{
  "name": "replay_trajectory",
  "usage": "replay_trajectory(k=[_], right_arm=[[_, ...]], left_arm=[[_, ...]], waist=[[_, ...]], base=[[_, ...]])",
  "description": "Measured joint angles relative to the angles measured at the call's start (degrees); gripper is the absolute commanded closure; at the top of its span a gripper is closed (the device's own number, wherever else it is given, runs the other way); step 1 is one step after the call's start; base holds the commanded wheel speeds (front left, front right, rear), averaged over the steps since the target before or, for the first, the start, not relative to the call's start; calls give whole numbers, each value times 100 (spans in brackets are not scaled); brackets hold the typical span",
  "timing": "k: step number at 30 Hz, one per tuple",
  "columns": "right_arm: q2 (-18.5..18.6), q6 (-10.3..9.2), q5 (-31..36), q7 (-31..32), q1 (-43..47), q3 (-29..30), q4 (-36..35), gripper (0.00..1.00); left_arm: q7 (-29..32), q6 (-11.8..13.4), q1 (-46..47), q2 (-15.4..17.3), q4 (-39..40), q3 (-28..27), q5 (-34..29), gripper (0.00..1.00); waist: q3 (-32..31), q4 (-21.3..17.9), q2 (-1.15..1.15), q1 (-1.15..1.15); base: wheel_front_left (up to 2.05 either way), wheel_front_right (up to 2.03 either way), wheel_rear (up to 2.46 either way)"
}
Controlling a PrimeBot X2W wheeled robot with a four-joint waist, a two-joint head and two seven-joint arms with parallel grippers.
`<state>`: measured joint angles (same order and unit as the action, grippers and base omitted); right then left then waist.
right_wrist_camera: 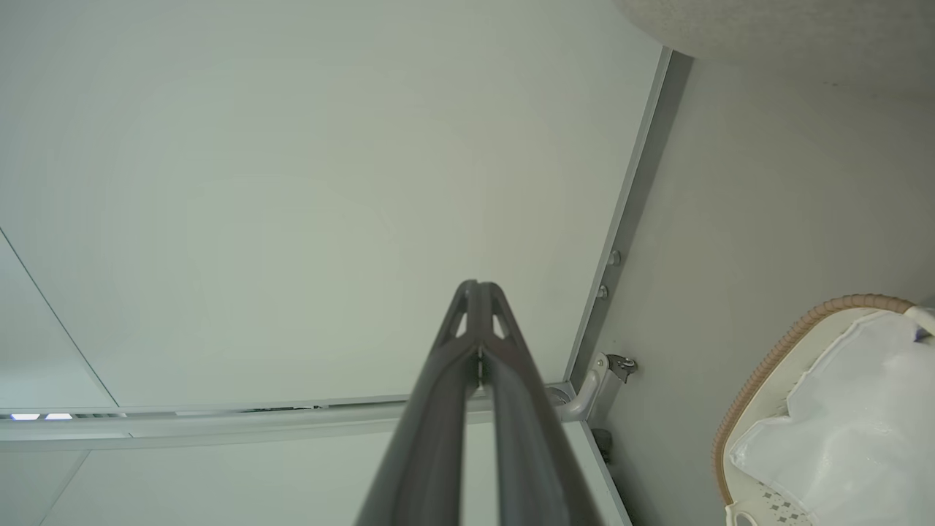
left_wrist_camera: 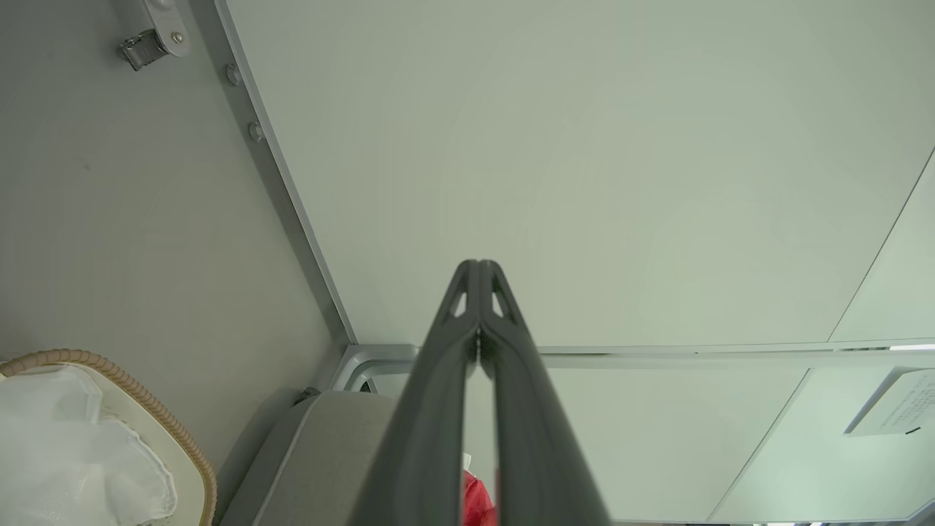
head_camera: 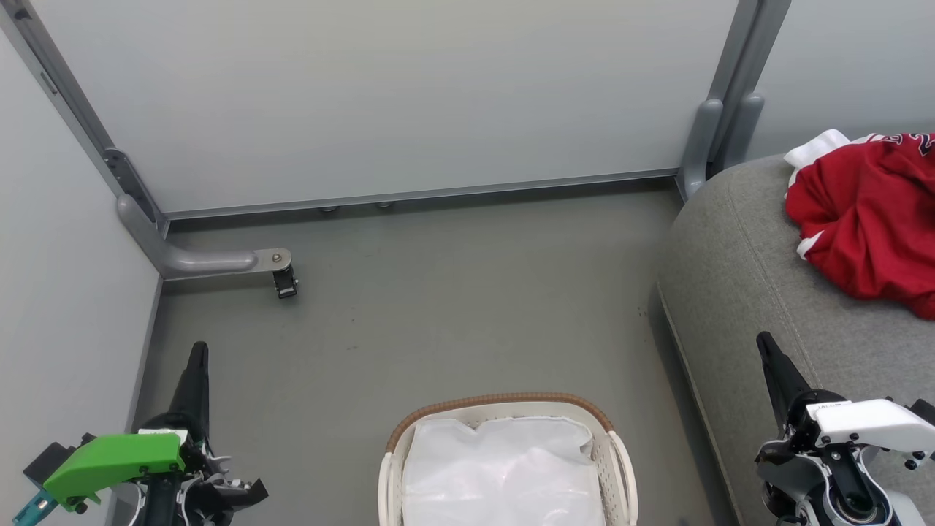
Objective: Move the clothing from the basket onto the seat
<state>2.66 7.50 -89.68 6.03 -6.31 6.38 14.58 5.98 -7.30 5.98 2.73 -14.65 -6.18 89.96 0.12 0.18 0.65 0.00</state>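
Clothing (head_camera: 869,212): red heap, white trim, lying on seat (head_camera: 730,277).
Basket (head_camera: 504,403): on floor (head_camera: 438,314), holds white sheet (head_camera: 504,467).
Left gripper (head_camera: 199,351): fingers pressed together, empty.
Right gripper (head_camera: 764,342): fingers pressed together, empty.

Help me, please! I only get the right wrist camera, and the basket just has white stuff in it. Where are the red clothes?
Observer: On the head camera, the red clothing lies heaped on the grey seat, to the robot's right.
Operator: Is my other gripper holding any?
Observer: No. The left gripper is shut with nothing in it.
Operator: Any red hiding in the basket?
Observer: None seen from the head camera: the white sheet covers what shows of the basket, though its near end is cut off.
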Motion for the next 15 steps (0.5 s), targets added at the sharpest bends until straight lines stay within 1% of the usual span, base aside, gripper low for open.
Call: replay_trajectory(k=[7, 15], right_arm=[[2, 0, -257, 53, -4, 20, -23, 100], [3, 0, -258, 54, -8, 21, -25, 100]], left_arm=[[57, -2, 22, 0, 22, -42, 229, 100], [57, -7, 24, 0, 26, -44, 229, 100]], waist=[[-6, -18, 0, 0], [-6, -18, 0, 0]], base=[[0, 0, 0], [0, 0, 0]])
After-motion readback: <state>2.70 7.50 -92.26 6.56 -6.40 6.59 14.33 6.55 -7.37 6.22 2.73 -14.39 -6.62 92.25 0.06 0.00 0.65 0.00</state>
